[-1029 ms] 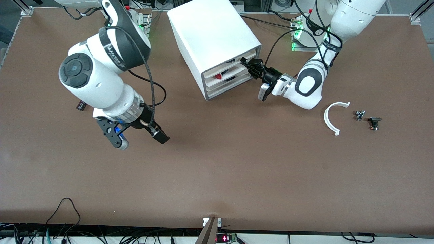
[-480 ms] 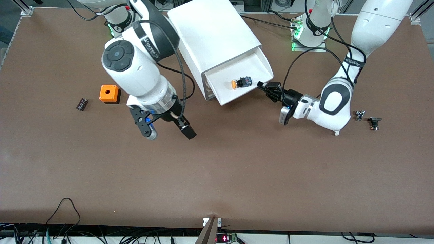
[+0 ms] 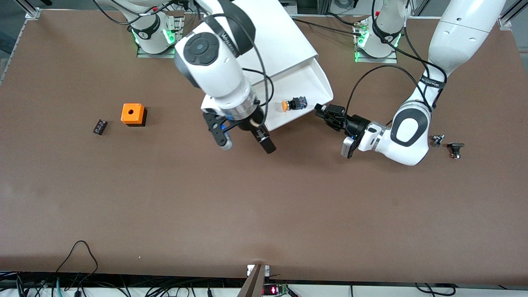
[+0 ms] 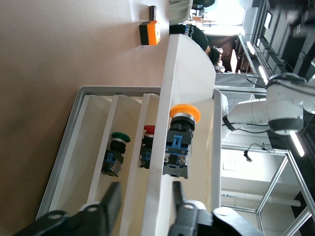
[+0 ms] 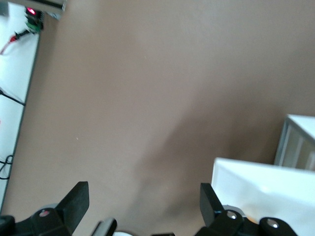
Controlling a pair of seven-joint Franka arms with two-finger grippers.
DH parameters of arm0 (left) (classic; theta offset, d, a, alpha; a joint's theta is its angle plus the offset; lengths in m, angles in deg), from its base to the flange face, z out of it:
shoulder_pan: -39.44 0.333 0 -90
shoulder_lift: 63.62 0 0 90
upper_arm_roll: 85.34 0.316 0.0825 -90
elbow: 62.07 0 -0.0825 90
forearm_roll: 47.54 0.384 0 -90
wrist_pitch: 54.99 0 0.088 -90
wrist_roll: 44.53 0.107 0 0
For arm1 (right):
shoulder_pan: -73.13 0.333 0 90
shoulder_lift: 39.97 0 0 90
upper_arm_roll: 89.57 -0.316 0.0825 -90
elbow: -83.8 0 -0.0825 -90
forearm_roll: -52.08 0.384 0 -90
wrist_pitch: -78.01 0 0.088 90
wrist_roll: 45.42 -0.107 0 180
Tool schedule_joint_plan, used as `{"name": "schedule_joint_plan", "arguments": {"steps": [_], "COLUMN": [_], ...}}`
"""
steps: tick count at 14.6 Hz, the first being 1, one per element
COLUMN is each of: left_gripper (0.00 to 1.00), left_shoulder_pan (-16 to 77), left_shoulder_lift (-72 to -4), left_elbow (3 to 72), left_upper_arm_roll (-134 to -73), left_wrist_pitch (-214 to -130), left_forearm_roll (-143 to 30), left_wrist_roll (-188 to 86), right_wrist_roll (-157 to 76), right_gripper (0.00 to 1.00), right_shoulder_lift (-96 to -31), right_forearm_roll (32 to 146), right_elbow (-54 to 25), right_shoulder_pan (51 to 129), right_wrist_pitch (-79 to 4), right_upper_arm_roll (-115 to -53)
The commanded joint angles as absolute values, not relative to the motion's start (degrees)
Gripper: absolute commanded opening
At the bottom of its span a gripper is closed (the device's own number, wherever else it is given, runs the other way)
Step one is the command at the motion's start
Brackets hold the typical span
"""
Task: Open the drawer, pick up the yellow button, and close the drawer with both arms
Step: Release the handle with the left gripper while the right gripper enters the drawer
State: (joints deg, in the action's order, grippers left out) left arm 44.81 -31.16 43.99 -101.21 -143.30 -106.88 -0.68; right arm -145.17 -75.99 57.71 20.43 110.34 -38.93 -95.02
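Brown tabletop fills the scene. On it, the button (image 3: 293, 103), orange cap sideways, lies in the pulled-out top drawer (image 3: 313, 84) of a white cabinet (image 3: 284, 37). The left gripper (image 3: 326, 112) has let go of the drawer front and now sits just beside its edge, fingers spread either side of it. The right gripper (image 3: 243, 140), fingers wide open and empty, has swung from the right arm's end to hover over the table beside the drawer. Opening looks done; picking the button likely comes next. An orange cube (image 3: 133, 114) sits apart.
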Motion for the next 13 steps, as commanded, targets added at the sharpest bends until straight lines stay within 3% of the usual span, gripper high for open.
{"name": "schedule_joint_plan", "arguments": {"steps": [1,8,13], "left_gripper": [1.0,1.0,1.0], "left_shoulder_pan": [45.0,44.1,42.0], "left_shoulder_lift": [-32.0,-32.8,-37.5], "left_elbow": [36.4,20.1,18.6], "left_upper_arm_roll": [-101.4,-102.3,-102.5], "left_wrist_pitch": [-138.8,-135.1,-135.6], "left_forearm_roll": [-102.3,-82.9,-65.1], "left_wrist_roll": [-14.6,-37.7,-40.8], "right_wrist_roll": [-150.7,-156.2,-156.5], "right_gripper": [1.0,1.0,1.0], "right_shoulder_lift": [-77.4,-79.4,-79.4], "right_forearm_roll": [58.0,57.4,56.5], "right_elbow": [22.8,20.5,16.0], "right_shoulder_pan": [114.2,120.8,122.4], "right_wrist_pitch": [-38.5,-37.3,-37.3], "right_upper_arm_roll": [-94.5,-94.4,-94.4]}}
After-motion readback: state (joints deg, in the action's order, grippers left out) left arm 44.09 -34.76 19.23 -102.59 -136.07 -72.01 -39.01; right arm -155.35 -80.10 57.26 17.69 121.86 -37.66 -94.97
